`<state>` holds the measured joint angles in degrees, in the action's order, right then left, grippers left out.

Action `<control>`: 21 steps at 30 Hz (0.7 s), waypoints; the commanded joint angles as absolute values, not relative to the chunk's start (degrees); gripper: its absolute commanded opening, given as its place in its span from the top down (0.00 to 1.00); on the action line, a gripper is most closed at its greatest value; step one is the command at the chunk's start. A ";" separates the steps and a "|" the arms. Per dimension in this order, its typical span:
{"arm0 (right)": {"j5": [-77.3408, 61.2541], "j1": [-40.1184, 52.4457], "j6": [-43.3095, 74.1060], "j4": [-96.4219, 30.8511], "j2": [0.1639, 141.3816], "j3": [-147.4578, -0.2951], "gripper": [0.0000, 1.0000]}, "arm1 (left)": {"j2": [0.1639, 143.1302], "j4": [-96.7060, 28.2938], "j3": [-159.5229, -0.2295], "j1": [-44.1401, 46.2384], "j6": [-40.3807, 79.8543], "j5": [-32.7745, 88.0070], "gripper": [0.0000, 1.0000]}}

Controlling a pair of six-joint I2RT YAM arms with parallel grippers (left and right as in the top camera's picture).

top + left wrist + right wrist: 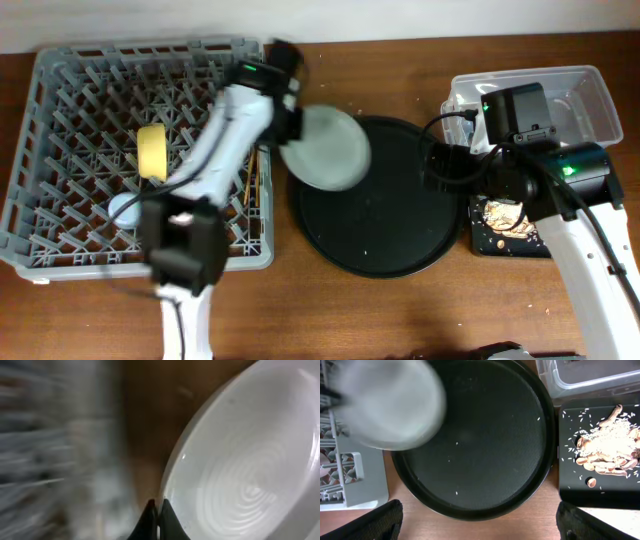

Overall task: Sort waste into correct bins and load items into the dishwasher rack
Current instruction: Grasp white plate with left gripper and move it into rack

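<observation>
Pale grey-green round plate [325, 148]: rim pinched in my left gripper [157, 510], apparently lifted (views blurry) over the large round black tray [400, 220] edge. Large square grey plastic rack [70, 100] sits immediately left, on my left arm's side. Right gripper [477, 510] spread wide, empty.

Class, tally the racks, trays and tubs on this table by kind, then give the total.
Racks: 1, the grey dishwasher rack.
Trays: 2, the round black tray and the rectangular black tray.
Tubs: 1, the clear tub.
Total: 4.
</observation>
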<state>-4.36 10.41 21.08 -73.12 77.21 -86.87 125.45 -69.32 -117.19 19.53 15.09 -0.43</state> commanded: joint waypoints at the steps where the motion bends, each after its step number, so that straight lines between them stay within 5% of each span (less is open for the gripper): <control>1: -3.86 10.11 21.50 -73.12 77.25 -87.00 0.02 | 110.61 -71.79 -119.31 15.64 10.55 -24.32 1.00; 5: -3.84 10.11 21.50 -73.10 77.25 -87.00 0.02 | 106.61 -75.99 -118.98 15.46 10.61 -52.01 1.00; 9: -3.86 10.11 21.50 -73.34 77.25 -87.00 0.02 | 107.90 -75.64 -110.63 15.42 17.45 -64.69 1.00; 15: -3.84 10.11 21.50 -73.28 77.25 -87.00 0.02 | 107.90 -62.02 -92.90 15.66 18.63 -64.20 0.98; 16: -3.86 10.11 21.50 -73.28 77.25 -87.00 0.02 | 107.57 -62.13 -93.23 15.86 18.63 -62.17 0.64; 17: -3.86 10.11 21.50 -73.28 77.25 -87.00 0.01 | 106.43 -62.19 -94.54 16.03 18.61 -58.39 0.40; 21: -3.86 10.11 21.50 -73.34 77.25 -87.00 0.01 | 99.39 -62.48 -96.53 15.90 18.59 -50.02 0.40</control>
<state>-4.36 10.41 21.04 -73.28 77.21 -86.87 103.53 -62.26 -94.52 15.94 18.22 -54.17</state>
